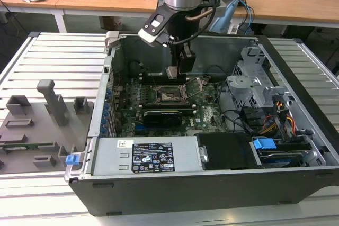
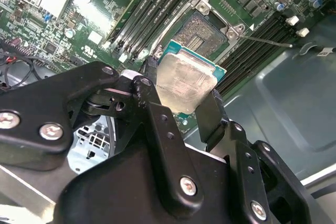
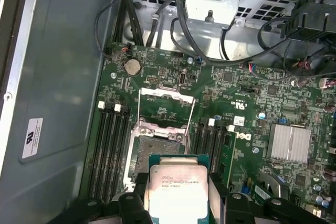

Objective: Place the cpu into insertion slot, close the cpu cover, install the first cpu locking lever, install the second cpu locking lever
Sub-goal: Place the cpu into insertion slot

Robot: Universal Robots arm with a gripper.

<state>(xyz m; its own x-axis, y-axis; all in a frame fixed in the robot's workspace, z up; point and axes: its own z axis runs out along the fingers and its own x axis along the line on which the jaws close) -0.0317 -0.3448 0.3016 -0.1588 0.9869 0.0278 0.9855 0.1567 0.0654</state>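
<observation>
The cpu (image 2: pixel 185 81), a pale silver square on a green board, is held in my gripper (image 2: pixel 181 88), which is shut on its two opposite edges. In the first wrist view the cpu (image 3: pixel 176 191) hangs just short of the insertion slot (image 3: pixel 157 148), whose dark centre lies bare. The cpu cover (image 3: pixel 167 102) is swung open and lies beyond the slot, with the thin locking levers (image 3: pixel 138 113) raised beside it. In the exterior view my gripper (image 1: pixel 175 72) hovers a little above the insertion slot (image 1: pixel 168 95) inside the open computer case.
A black graphics card (image 1: pixel 164 115) lies just in front of the slot, with memory slots (image 3: pixel 109 150) on both sides. A power supply (image 1: pixel 151 155) fills the case's front, and a drive cage (image 1: pixel 259 80) with cables stands at the exterior view's right. A grey fixture (image 1: pixel 39 120) lies outside.
</observation>
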